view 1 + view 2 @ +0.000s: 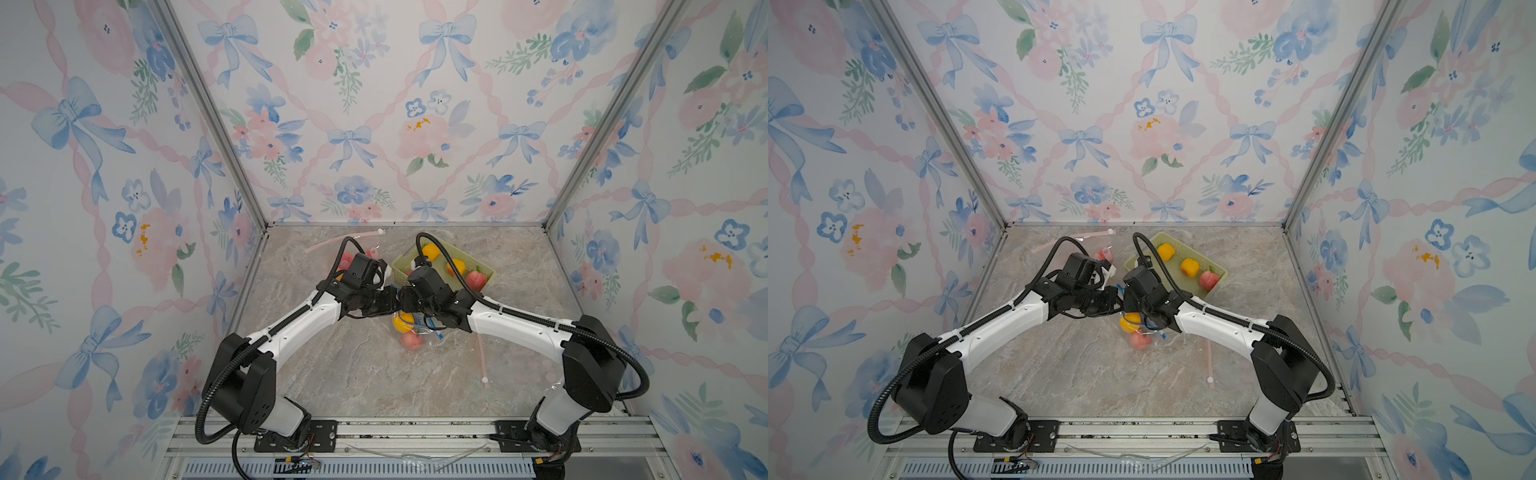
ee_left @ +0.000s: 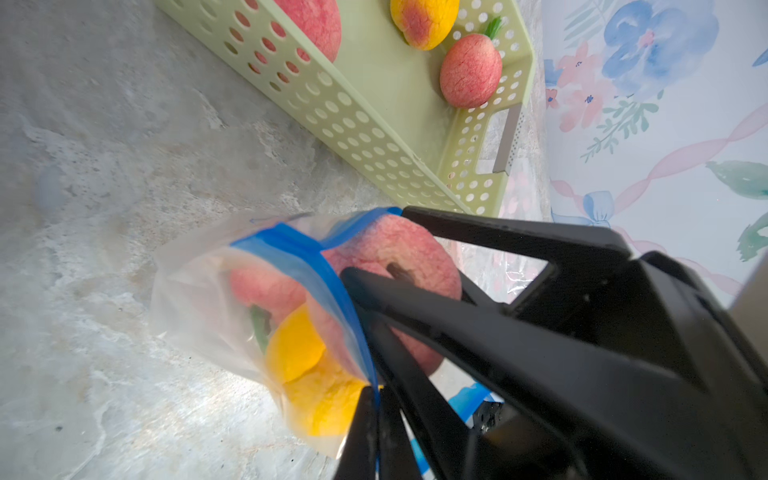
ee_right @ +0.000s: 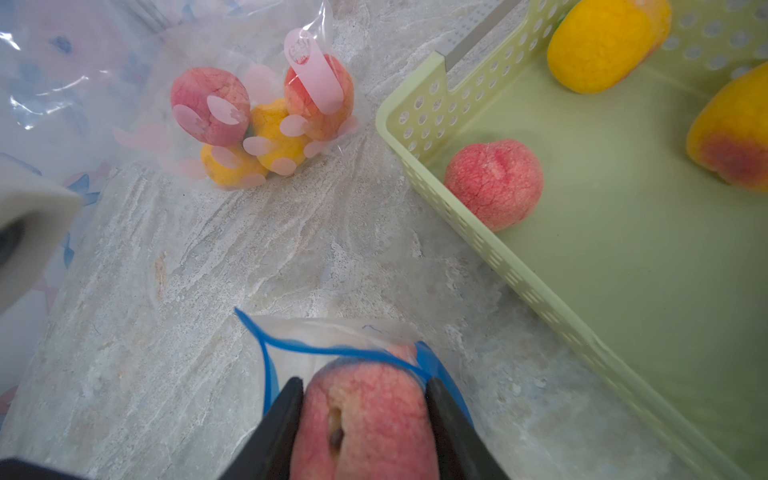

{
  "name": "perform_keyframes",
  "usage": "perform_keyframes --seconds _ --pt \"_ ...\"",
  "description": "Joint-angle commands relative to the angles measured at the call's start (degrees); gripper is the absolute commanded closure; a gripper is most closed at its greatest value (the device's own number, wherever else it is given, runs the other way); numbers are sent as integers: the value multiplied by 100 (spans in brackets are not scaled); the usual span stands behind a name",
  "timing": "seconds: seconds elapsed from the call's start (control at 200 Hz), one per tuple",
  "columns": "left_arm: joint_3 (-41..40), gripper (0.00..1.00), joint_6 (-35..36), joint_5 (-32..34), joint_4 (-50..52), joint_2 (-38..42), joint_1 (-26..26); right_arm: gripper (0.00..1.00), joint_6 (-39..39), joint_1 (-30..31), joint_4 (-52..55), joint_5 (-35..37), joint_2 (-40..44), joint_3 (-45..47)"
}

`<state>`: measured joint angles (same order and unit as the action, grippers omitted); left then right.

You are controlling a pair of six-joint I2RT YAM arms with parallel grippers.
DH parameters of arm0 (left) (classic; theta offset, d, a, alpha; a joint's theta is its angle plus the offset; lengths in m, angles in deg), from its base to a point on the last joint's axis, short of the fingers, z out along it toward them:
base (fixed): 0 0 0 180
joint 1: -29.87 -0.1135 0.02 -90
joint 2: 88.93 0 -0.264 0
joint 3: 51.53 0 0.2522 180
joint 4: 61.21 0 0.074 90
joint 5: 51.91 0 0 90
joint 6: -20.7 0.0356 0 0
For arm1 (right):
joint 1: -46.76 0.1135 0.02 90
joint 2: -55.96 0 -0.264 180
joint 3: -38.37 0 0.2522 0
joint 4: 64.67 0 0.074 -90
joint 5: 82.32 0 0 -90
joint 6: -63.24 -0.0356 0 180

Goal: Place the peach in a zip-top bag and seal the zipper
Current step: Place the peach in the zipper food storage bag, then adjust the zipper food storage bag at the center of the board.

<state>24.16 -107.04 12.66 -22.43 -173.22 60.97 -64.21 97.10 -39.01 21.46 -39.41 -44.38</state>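
the peach (image 3: 365, 428) is held between the fingers of the right pincer (image 3: 363, 388). the pincer is spread about halfway, with one black finger laid against each side of the fruit. the peach is found at the mouth of the zip-top bag (image 2: 195, 291), and its front end is just past the blue zipper (image 3: 332, 347). the zipper is unsealed and curves around the fruit. the left pincer (image 2: 370, 399) is closed tight on the edge of the bag, right at the zipper strip and close beside the right pincer. through the clear film a pink fruit (image 2: 262, 286) and two yellow fruits (image 2: 299, 349) are seen inside the bag.

in both top views the two pincers are brought together near the middle of the surface (image 1: 353, 374), and the bag is seen below them. whether its bottom rests on the surface cannot be told.

a green basket (image 3: 623, 270) with perforated walls is set on the surface just beside the right pincer. loose fruits (image 3: 494, 183), pink and yellow, are lying in it. a petal-printed bag (image 3: 257, 124) filled with pink and yellow fruit is laid on the surface apart from the basket, toward the back wall.
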Motion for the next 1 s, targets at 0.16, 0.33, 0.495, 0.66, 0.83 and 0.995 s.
perform_keyframes --seconds 0.16,0.33,0.495,0.66,0.83,0.995 --pt "80 100 50 -103 -208 -17 2 34 21 309 228 83 353 -19" --pt "47 100 55 -70 -205 -16 -7 30 128 309 332 30 611 -7" --pt "51 100 80 -41 -208 -17 -11 29 299 294 617 59 951 -19" --pt "17 100 89 -42 -208 -17 -15 36 74 -35 1207 -269 1436 188" --pt "-4 100 88 -13 -210 -2 -17 45 -304 -395 1472 -1102 1867 771" --pt "12 100 93 -32 -207 -22 -24 51 -415 -420 1379 -1493 1920 1160"
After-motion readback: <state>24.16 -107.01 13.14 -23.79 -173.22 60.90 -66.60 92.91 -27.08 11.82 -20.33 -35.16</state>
